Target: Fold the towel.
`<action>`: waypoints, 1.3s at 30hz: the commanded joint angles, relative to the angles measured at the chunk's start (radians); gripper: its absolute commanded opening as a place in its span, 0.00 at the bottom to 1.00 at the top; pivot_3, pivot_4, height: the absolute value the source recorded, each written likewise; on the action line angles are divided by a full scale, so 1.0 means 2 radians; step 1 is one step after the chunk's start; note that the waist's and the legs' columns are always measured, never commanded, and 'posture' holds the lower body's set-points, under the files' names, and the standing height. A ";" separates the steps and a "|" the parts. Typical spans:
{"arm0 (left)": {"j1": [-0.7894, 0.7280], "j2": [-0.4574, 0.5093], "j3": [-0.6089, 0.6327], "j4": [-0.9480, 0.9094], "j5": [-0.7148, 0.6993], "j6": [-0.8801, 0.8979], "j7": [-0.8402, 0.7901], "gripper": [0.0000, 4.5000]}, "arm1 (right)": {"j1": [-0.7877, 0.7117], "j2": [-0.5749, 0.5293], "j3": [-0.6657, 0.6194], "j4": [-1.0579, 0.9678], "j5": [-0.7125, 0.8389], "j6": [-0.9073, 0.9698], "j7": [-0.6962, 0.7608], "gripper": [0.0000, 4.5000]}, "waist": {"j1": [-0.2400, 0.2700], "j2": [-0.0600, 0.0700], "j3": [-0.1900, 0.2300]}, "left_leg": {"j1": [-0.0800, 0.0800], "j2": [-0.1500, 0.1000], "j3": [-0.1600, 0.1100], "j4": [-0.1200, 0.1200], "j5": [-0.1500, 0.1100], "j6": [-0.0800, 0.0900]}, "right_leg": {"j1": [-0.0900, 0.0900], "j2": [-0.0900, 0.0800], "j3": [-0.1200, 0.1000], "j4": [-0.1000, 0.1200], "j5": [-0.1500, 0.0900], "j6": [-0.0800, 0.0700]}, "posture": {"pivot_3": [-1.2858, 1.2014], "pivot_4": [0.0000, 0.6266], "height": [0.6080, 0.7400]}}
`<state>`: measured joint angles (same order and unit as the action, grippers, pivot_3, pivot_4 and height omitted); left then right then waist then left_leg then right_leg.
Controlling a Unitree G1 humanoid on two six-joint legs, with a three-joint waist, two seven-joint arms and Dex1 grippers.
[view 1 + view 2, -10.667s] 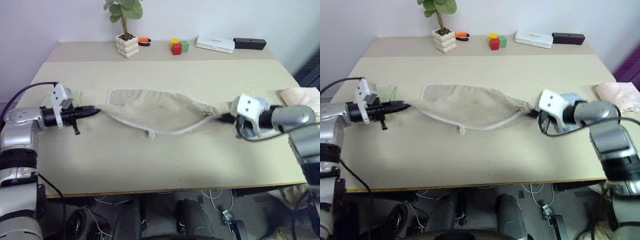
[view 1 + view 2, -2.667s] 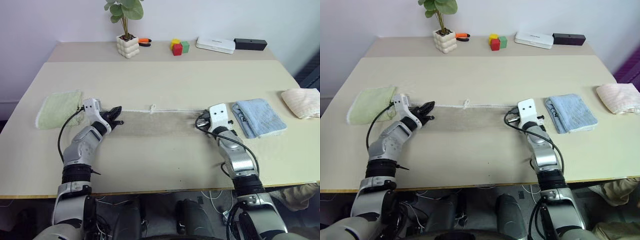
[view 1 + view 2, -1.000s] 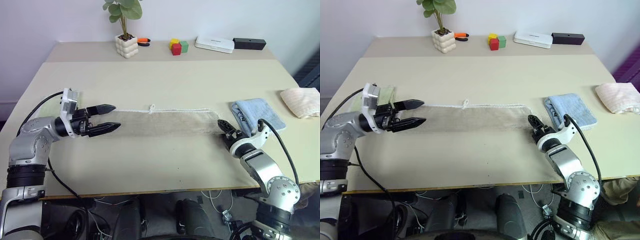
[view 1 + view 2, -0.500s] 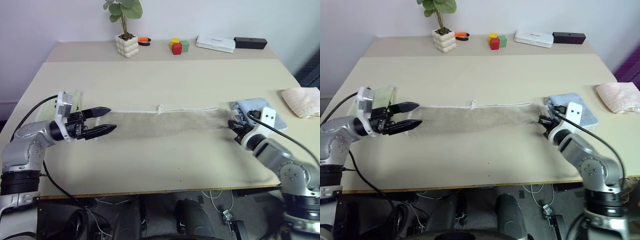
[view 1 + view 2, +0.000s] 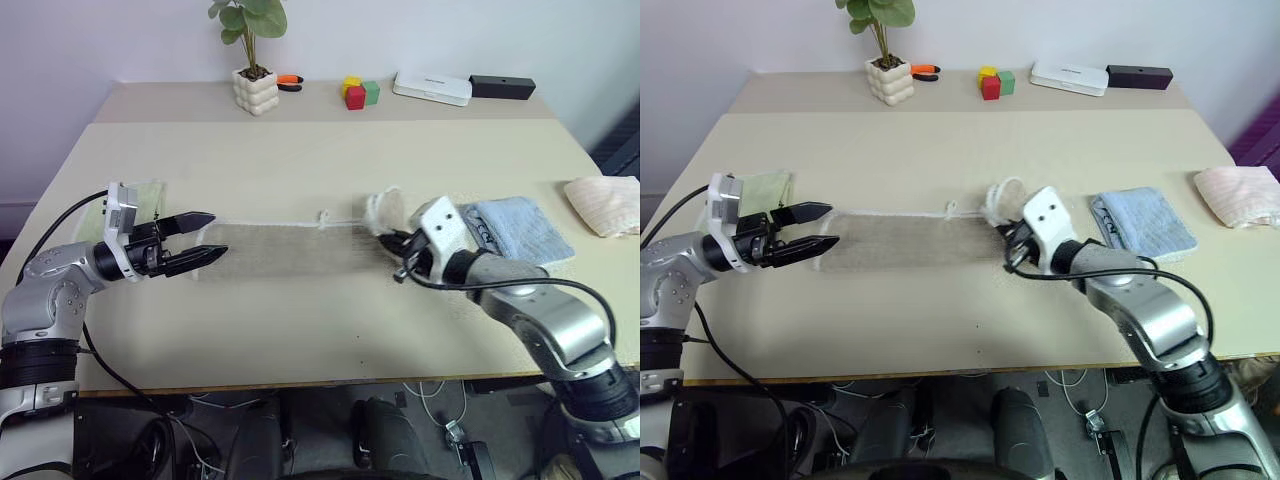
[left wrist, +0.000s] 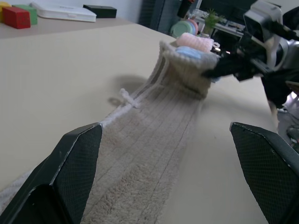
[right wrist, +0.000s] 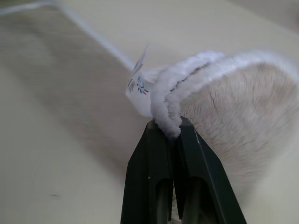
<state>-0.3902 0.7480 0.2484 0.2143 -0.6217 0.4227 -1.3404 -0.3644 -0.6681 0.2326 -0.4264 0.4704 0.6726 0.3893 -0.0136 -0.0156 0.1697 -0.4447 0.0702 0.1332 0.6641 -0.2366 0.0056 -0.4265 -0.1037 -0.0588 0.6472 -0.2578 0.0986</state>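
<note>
The towel (image 5: 285, 249) lies as a long beige strip across the middle of the table (image 5: 330, 160), its right end lifted off the surface and curled over, white edging and a small label showing. The right gripper (image 5: 397, 247) has its two black fingers pressed together on that raised edge, pinching it. The left gripper (image 5: 205, 238) hovers at the strip's left end with fingers spread wide, holding nothing, a folded green towel (image 5: 145, 195) just behind it and a folded blue towel (image 5: 515, 228) beyond the right arm.
</note>
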 commanded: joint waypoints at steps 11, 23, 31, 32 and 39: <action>0.042 0.001 0.027 -0.060 -0.021 0.002 0.027 1.00 | -0.049 0.087 0.063 0.058 -0.087 -0.007 0.053 0.02 | 0.000 0.000 0.000 | 0.000 0.000 0.000 0.000 0.000 0.000 | 0.000 0.000 0.000 0.000 0.000 0.001 | 0.52 0.24 0.96; 0.051 -0.001 0.024 -0.073 -0.028 0.003 0.040 1.00 | -0.052 0.153 0.089 0.088 -0.143 0.010 0.045 0.14 | -0.001 0.000 0.000 | 0.000 0.000 0.001 0.000 0.000 0.000 | 0.000 0.000 0.000 0.000 0.000 0.001 | 0.52 0.24 0.96; 0.039 -0.001 0.016 -0.066 -0.026 0.003 0.041 1.00 | -0.043 0.172 0.058 0.055 -0.120 0.010 0.065 0.99 | -0.001 0.000 0.000 | 0.000 0.000 0.001 0.000 0.000 0.000 | 0.000 0.000 0.000 0.000 0.000 0.001 | 0.52 0.24 0.96; 0.037 -0.001 0.015 -0.065 -0.027 0.004 0.041 1.00 | -0.039 0.178 0.032 0.033 -0.090 0.008 0.075 0.99 | 0.000 0.000 0.000 | 0.000 0.000 0.001 0.000 0.000 0.000 | 0.000 0.000 0.000 0.000 0.000 0.001 | 0.52 0.24 0.96; 0.029 -0.006 0.010 -0.061 -0.023 0.003 0.042 1.00 | -0.066 0.187 -0.060 0.061 -0.063 -0.022 0.064 0.99 | 0.000 0.000 0.000 | 0.000 0.000 0.001 0.000 0.000 0.000 | 0.000 0.000 -0.001 0.000 0.000 0.001 | 0.52 0.24 0.96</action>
<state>-0.3132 0.7370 0.2600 0.1040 -0.6592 0.4325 -1.2577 -0.4789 -0.2856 0.1369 -0.3294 0.3691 0.6774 0.5322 -0.0136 -0.0156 0.1697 -0.4449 0.0702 0.1346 0.6639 -0.2363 0.0046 -0.4262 -0.1035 -0.0601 0.6476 -0.2571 0.0999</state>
